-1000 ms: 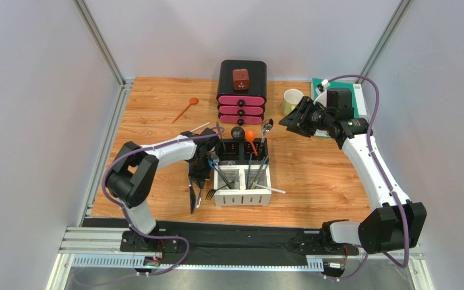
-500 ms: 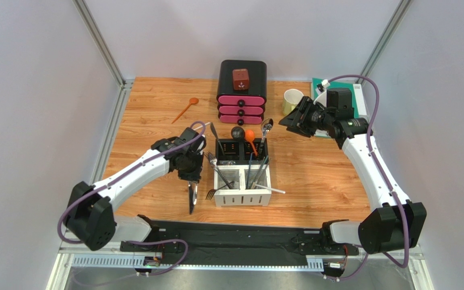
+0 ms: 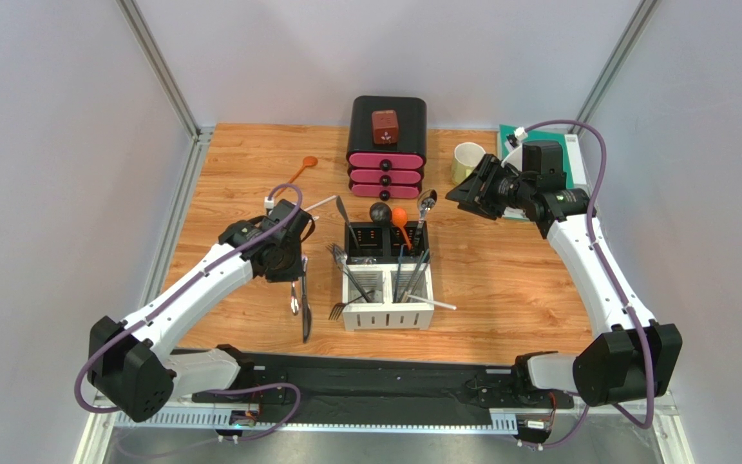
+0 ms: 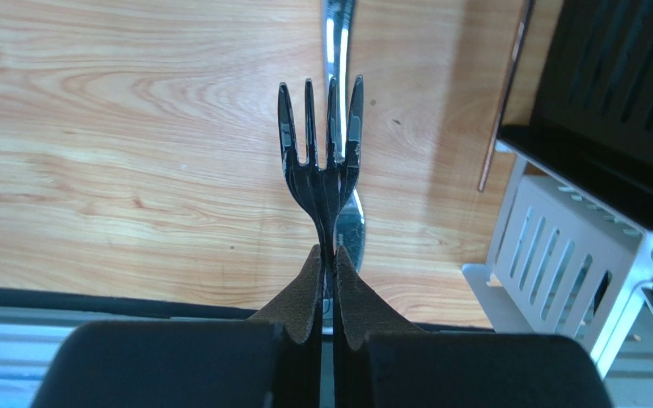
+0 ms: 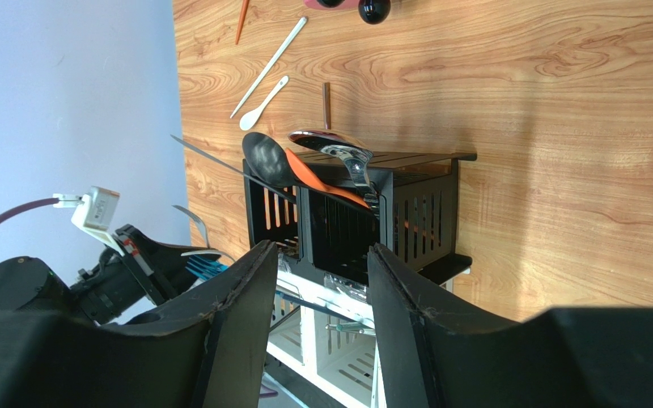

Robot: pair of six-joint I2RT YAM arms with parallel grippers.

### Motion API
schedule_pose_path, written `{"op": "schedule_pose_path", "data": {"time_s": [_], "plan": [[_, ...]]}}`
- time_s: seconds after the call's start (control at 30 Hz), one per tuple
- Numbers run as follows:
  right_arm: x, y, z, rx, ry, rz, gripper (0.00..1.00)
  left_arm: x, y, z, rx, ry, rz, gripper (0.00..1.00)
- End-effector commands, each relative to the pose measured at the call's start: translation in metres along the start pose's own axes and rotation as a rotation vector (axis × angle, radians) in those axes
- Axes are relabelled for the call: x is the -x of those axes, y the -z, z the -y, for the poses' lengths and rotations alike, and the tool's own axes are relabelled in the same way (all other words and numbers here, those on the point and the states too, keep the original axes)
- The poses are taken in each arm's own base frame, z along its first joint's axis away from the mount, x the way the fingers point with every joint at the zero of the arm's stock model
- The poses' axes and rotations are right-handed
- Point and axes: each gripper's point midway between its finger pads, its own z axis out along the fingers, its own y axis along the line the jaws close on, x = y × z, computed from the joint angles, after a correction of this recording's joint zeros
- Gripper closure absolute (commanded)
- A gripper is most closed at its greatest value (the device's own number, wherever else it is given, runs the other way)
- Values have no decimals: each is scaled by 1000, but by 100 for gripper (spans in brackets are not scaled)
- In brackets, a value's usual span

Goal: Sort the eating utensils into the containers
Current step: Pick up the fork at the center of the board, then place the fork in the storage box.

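My left gripper (image 4: 327,251) is shut on the neck of a silver fork (image 4: 321,161), whose tines point away over the wood. It hovers left of the caddy (image 3: 389,311), which has white slotted compartments in front and black ones (image 5: 406,212) behind. A silver utensil (image 4: 351,228) lies on the table under the fork. Several utensils stand in the caddy, among them a black spoon (image 5: 263,157), an orange spoon (image 5: 313,178) and a silver spoon (image 5: 330,143). My right gripper (image 3: 462,193) hangs open and empty, back right of the caddy.
A black-and-pink drawer box (image 3: 386,145) stands behind the caddy, with a pale mug (image 3: 467,159) to its right. An orange spoon (image 3: 297,174) and white utensils (image 5: 262,102) lie on the wood at the back left. A dark knife (image 3: 304,314) lies left of the caddy.
My left arm has swung out to the left, and its gripper has drawn back from the caddy's left side with the fork in it. The right arm has stayed still.
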Motion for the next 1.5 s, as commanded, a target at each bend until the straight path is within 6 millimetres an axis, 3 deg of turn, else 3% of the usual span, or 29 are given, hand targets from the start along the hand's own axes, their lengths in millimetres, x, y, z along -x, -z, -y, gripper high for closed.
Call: {"op": "schedule_pose_path", "data": {"time_s": [0.0, 0.23, 0.4, 0.5, 0.67, 0.8, 0.93, 1.27, 1.47], "plan": [[7, 8, -13, 46, 16, 36, 51, 20, 18, -12, 61, 76, 71, 100], [7, 7, -12, 46, 14, 33, 51, 62, 90, 23, -248, 292, 324, 100], [9, 4, -14, 50, 12, 24, 51, 88, 135, 30, -331, 341, 467, 100], [9, 3, -13, 49, 10, 20, 51, 96, 149, 45, -400, 330, 486, 100], [6, 1, -11, 51, 3, 15, 51, 91, 125, 99, -499, 235, 475, 100], [1, 0, -6, 42, -3, 7, 51, 74, 104, 143, -554, 133, 458, 100], [-5, 0, -1, 35, -15, -5, 51, 70, 88, 161, -510, 76, 482, 100], [-8, -1, -5, 43, -17, -21, 51, 44, 59, 176, -448, 2, 485, 100], [-16, -4, 0, 39, -18, -45, 51, 25, 38, 170, -386, -14, 472, 100]]}}
